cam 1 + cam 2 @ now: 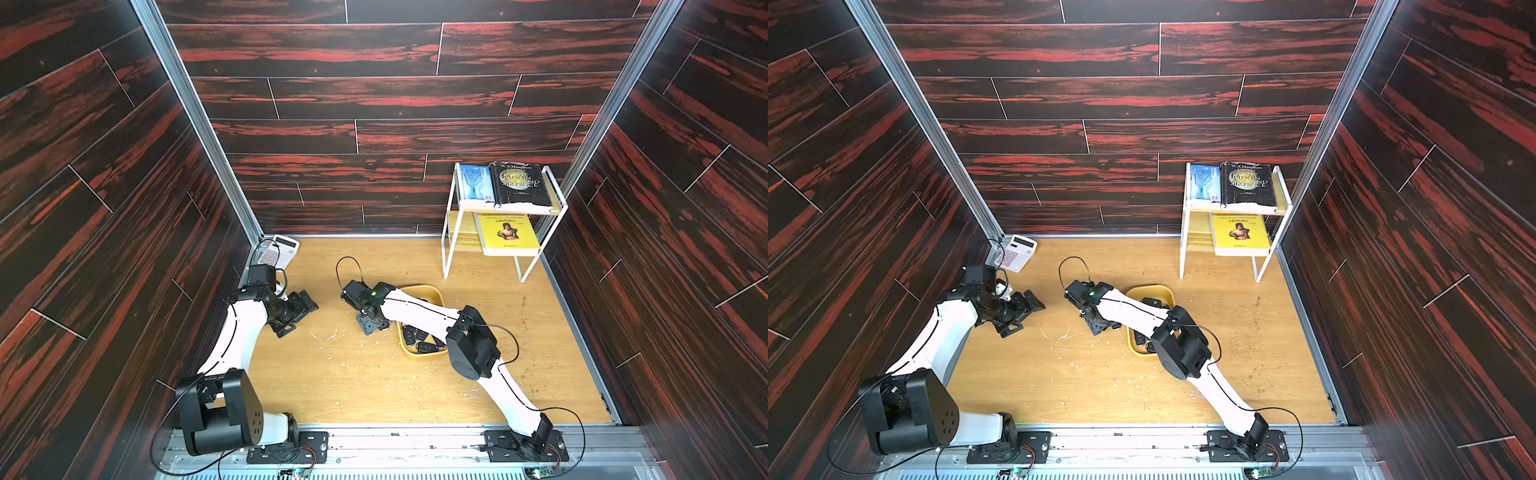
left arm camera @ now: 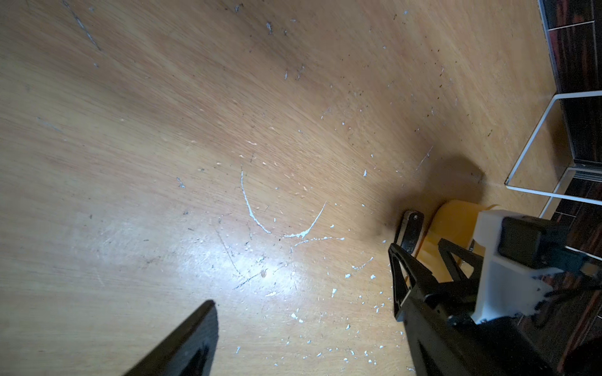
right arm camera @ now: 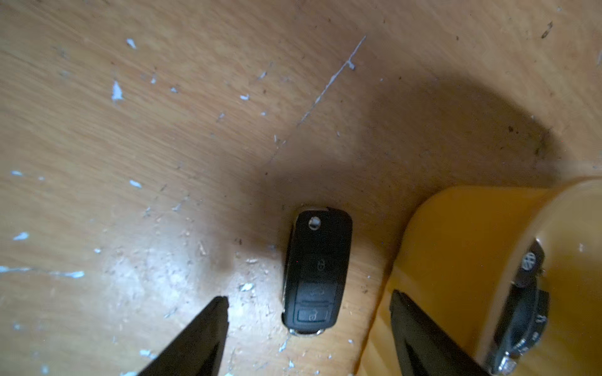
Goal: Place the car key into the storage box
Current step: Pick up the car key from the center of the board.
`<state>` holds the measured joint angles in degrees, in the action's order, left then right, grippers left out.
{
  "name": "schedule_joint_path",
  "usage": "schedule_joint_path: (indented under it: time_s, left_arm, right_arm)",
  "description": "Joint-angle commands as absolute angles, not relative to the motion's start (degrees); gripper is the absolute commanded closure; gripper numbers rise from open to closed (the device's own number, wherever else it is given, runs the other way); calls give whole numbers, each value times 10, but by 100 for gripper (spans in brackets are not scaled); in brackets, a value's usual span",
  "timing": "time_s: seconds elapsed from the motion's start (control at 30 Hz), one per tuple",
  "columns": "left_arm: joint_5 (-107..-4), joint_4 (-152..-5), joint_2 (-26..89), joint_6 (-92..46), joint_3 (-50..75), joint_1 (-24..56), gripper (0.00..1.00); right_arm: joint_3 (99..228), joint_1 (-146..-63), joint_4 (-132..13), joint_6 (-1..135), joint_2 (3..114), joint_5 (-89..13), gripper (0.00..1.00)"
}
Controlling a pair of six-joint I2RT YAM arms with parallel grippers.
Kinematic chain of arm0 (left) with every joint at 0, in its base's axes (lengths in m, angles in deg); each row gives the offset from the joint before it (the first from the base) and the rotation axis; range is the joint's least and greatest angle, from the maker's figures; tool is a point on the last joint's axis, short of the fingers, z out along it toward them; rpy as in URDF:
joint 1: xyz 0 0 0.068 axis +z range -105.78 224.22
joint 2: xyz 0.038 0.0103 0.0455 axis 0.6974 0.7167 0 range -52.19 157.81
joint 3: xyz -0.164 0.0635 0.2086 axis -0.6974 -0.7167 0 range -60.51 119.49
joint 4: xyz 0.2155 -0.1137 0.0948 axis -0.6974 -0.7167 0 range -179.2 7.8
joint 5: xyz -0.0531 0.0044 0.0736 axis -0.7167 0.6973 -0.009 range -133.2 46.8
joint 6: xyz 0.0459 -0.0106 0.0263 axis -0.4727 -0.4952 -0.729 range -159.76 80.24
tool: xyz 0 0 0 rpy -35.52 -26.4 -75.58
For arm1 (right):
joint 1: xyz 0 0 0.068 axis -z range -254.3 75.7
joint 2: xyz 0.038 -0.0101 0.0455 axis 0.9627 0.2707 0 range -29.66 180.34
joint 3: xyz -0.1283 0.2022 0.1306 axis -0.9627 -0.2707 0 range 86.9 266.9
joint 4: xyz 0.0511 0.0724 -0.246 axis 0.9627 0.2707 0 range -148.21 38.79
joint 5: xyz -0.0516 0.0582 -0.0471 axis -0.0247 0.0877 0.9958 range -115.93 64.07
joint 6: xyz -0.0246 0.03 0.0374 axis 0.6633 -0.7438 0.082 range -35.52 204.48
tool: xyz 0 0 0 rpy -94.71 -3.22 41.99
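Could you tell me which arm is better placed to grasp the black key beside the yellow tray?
Right. The right gripper, open, flanks the black plastic key fob beside the yellow plastic tray; the left gripper hovers apart.

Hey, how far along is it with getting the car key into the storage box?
Done: several key fobs lie in the storage box. In hand: the right gripper hangs open over the car key, straddling it, not touching; it lies on the table beside the box. To do: grasp, lift, drop it in. The left gripper is open, empty.
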<state>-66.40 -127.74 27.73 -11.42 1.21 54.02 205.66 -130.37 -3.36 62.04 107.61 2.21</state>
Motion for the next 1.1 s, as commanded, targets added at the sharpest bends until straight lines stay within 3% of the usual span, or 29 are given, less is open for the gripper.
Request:
schedule_joint_path:
  time_s: [0.0, 0.33, 1.07]
  left_arm:
    - [-671, -1279, 279, -114, 7, 544, 7]
    - [-672, -1277, 279, -114, 4, 544, 8]
    - [-684, -1262, 276, -113, -10, 545, 9]
  right_arm:
    - [2035, -1297, -29, 605, 1065, -10, 20]
    - [2026, -1285, -46, 601, 1071, -56, 25]
    - [1994, -1269, -84, 607, 1090, -126, 54]
